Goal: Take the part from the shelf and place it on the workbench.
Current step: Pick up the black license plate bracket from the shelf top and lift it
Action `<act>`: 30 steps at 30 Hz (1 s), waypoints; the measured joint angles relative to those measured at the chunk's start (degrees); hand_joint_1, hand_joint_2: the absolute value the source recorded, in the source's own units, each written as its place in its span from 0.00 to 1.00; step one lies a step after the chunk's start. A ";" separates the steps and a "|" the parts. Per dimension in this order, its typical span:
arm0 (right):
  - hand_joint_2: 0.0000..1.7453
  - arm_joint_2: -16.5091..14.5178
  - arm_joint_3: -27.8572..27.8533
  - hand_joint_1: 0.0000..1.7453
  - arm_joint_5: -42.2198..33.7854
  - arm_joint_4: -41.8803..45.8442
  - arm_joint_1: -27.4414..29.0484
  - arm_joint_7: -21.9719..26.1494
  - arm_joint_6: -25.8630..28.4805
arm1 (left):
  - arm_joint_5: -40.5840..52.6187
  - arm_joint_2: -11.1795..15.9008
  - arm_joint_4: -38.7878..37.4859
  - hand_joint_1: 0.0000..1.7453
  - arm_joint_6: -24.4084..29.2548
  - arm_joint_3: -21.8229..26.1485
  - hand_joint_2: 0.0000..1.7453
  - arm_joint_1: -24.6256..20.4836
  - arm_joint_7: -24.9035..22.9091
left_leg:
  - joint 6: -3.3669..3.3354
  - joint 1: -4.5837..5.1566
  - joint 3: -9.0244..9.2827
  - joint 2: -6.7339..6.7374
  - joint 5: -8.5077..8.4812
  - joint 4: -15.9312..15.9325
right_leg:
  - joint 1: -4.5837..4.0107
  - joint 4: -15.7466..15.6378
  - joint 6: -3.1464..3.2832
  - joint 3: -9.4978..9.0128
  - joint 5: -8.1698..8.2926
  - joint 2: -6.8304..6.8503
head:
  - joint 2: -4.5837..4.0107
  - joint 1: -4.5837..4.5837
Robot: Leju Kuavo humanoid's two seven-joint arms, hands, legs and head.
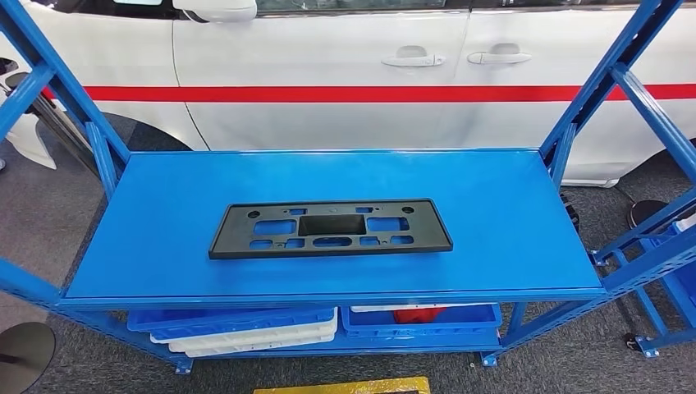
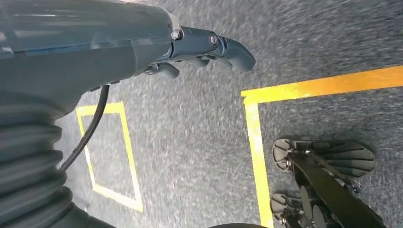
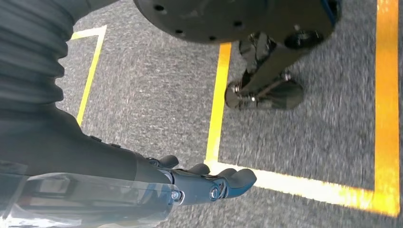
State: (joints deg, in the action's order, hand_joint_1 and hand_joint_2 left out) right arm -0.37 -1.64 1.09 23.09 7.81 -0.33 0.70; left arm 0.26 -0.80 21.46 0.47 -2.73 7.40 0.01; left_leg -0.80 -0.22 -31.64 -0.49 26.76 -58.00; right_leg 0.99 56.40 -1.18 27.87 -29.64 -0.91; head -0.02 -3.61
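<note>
You see the black part point(image 1: 330, 229) lying flat at frame centre on the blue shelf point(image 1: 492, 222). Below it, blue bins point(image 1: 420, 322) hold something red and white. Left hand point(image 2: 209, 50) and right hand point(image 3: 209, 183) hang loosely extended, empty.

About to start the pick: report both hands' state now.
Left hand: holds nothing, hanging over the floor; fingers look loosely extended, so open.
Right hand: holds nothing, also over the floor; open.

No text, label, brand, number or sign can be read anywhere here.
</note>
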 joint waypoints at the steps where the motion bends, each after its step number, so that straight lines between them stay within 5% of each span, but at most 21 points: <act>1: 1.00 -0.21 -0.66 0.00 0.78 -0.43 -0.43 -0.16 0.49 | 0.17 -0.25 -0.08 0.00 0.35 -0.89 1.00 -0.58 -0.14 | 0.01 0.00 0.00 0.00 -0.02 0.00 | -0.02 0.02 -0.03 0.00 0.00 0.01 | 0.00 0.00; 21: 1.00 -6.67 -16.21 0.00 23.03 -9.11 -9.27 -9.50 13.67 | 4.50 -4.48 -7.51 0.00 10.67 -19.93 1.00 -11.79 -6.73 | 0.10 -0.08 0.09 -0.06 -0.15 0.02 | -0.09 0.24 -0.03 -0.02 0.00 0.03 | 0.00 0.00; 30: 1.00 -7.77 -19.37 0.00 26.47 -10.79 -10.63 -10.46 16.05 | 4.66 -5.23 -9.24 0.00 9.05 -23.22 1.00 -14.14 -8.23 | 0.11 -0.07 0.08 -0.12 -0.15 0.01 | -0.07 0.24 -0.03 -0.03 0.00 0.05 | 0.00 0.00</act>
State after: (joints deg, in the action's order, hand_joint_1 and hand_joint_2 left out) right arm -8.14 -21.00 27.56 12.30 -2.82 -10.80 16.75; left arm 4.92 -6.03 12.22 9.52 -25.95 -6.74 -8.22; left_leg -0.69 -0.28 -31.57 -0.61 26.61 -57.99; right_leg 0.93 56.64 -1.22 27.84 -29.64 -0.86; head -0.02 -3.61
